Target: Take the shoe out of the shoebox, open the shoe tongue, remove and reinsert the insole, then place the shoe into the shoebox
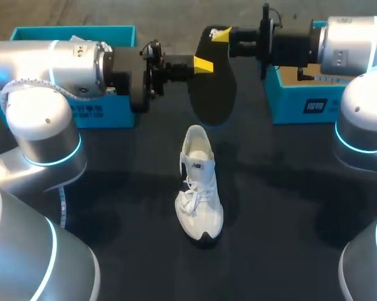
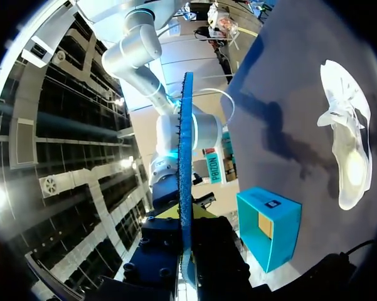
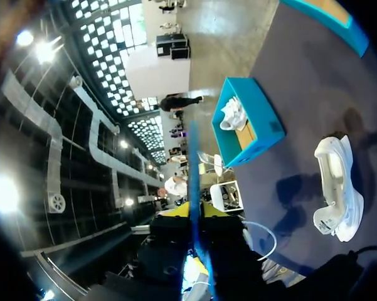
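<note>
In the head view the insole hangs in the air between the two arms, behind the shoe, which stands free on the table with nothing holding it; pushing the insole back in could shove the shoe along the table or tip it over; the thin insole may also buckle or slip if the arms pull or twist against each other; the left gripper pinches one long edge of it and the right gripper its far end. In the left wrist view the insole runs edge-on straight out from the left gripper, whose fingers stand nearly together and seem clamped on it from both sides; the shoe lies well apart. In the right wrist view the right gripper likewise has its fingers almost closed on the insole; the shoe sits on the table near a blue box.
</note>
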Tool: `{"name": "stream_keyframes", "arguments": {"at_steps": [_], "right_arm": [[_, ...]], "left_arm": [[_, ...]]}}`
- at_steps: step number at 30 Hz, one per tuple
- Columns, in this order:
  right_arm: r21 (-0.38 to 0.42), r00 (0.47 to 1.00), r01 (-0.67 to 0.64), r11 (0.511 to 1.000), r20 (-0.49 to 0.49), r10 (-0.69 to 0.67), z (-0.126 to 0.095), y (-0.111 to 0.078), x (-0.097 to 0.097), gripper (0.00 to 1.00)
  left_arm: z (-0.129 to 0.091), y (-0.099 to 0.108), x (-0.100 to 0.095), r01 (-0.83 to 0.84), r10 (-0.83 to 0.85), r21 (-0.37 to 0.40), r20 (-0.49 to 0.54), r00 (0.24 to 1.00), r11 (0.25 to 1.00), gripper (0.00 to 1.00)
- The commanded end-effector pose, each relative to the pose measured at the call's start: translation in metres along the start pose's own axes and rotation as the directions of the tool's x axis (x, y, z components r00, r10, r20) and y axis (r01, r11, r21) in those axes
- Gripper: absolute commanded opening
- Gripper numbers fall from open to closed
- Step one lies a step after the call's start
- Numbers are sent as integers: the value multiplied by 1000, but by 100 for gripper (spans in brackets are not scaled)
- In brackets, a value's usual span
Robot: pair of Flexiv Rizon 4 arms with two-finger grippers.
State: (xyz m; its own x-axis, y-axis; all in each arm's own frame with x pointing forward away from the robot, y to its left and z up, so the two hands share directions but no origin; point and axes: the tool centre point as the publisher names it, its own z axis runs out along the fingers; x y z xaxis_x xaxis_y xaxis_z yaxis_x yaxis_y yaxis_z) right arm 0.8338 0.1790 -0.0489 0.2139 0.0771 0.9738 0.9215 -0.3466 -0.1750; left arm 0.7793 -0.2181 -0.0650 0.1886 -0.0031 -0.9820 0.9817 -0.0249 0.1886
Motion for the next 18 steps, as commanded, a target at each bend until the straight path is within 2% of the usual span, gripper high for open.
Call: {"name": "stream_keyframes", "arguments": {"at_steps": [1,5,18], "right_arm": [[10,1000,21,1000,-16,-21,-2,-1,-1,100],[62,993,104,993,-55,-100,-11,-4,-4,100],[179,975,219,959,-82,-207,-54,-21,-16,100]], "left_arm": [[-5,-1,0,6,-6,-2,14,1000,1000,0],[-13,-2,-2,19,-19,-7,22,1000,1000,0],[-29,-2,-8,44,-44,-13,30,999,999,0]]}}
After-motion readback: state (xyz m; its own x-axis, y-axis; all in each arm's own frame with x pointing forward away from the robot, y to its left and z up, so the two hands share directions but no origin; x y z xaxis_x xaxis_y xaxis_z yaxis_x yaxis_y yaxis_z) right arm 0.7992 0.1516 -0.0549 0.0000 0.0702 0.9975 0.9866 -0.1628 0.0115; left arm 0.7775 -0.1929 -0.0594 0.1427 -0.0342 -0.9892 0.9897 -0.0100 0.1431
